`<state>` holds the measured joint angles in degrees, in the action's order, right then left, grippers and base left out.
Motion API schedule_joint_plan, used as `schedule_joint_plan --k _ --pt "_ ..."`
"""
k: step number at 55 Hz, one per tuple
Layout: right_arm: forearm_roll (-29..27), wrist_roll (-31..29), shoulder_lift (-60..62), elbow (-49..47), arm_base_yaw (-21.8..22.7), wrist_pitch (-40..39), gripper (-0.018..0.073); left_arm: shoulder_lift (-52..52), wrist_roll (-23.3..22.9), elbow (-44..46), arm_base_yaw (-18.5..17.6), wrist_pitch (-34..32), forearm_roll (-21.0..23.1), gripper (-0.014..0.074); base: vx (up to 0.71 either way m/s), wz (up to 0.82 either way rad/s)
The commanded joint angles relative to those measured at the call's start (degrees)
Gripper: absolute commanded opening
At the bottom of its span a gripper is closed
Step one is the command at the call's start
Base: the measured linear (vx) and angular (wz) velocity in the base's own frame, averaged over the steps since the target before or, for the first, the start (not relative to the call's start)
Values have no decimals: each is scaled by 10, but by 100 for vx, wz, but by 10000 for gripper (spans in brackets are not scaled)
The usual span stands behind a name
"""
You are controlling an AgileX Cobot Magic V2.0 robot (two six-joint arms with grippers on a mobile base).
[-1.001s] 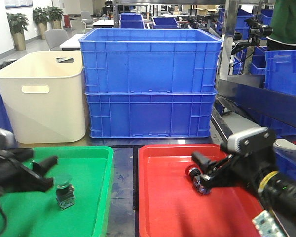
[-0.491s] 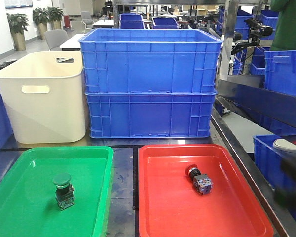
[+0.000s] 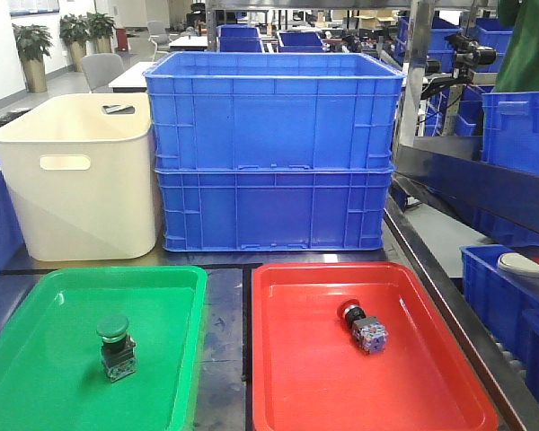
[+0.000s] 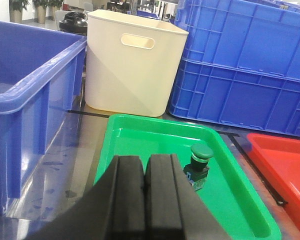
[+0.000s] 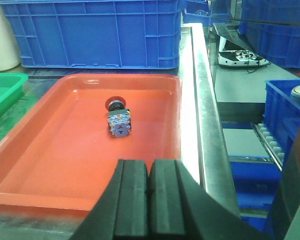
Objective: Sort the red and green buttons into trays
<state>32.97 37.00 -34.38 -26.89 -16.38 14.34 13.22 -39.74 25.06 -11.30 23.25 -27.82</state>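
Observation:
The green button (image 3: 115,346) stands upright in the green tray (image 3: 36,377); the left wrist view shows the same green button (image 4: 199,159) in its green tray (image 4: 240,205). In the red tray (image 3: 413,395) the red button (image 3: 363,328) lies on its side. From the right wrist, that red button (image 5: 118,117) sits mid-way across the red tray (image 5: 50,165). My left gripper (image 4: 145,159) is shut with nothing in it, drawn back near the green tray's front. Shut and bare as well, my right gripper (image 5: 148,164) hangs over the red tray's front edge. Neither arm appears in the front view.
Two stacked blue bins (image 3: 274,148) stand behind the trays, with a cream tub (image 3: 76,175) to their left. A deep blue bin (image 4: 25,105) sits left of the green tray. A metal rail (image 5: 205,110) and lower blue crates (image 5: 285,115) run along the right.
Both arms have pulled back out of the front view. Earlier the left gripper was by the green button and the right gripper at the red button; both buttons now rest alone.

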Motion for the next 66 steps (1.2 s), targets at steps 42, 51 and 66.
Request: schedule_joint_plan --k 42,51,66 --pt "8 -1 0 -16 0 -31 -8 -149 386 -255 67 -271 302 -6 0 0" --pt "8 -1 0 -16 0 -31 -8 -141 385 -252 66 -209 292 -6 0 0" --pt "8 -1 0 -16 0 -31 -8 -141 385 -252 66 -204 292 -6 0 0"
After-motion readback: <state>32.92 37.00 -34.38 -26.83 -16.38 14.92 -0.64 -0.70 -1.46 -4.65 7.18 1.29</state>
